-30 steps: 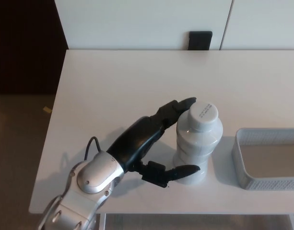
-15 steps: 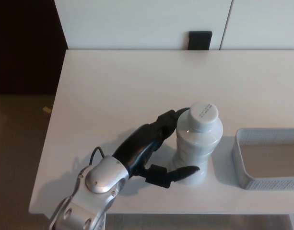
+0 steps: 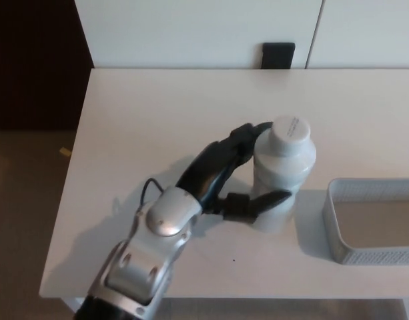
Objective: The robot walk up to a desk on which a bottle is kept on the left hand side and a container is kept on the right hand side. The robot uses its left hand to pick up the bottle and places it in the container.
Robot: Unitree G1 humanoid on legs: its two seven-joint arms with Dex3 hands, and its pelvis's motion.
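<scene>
A white plastic bottle [image 3: 284,170] with a white cap stands upright near the middle of the white desk [image 3: 157,120]. My left hand [image 3: 231,177] is shut on it: the upper fingers wrap behind its shoulder and the thumb presses its lower front. The bottle looks raised slightly off the desk, though I cannot tell for sure. A grey mesh container [image 3: 371,220] lies at the right edge of the desk, a short gap right of the bottle. My right hand does not show.
A black object [image 3: 278,55] sits against the white wall panel behind the desk's far edge. Dark floor lies to the left of the desk. The desk's near edge runs just below my silver forearm [image 3: 147,253].
My left hand has closed around the bottle and carried it up and slightly right in the picture. The forearm has come further over the desk.
</scene>
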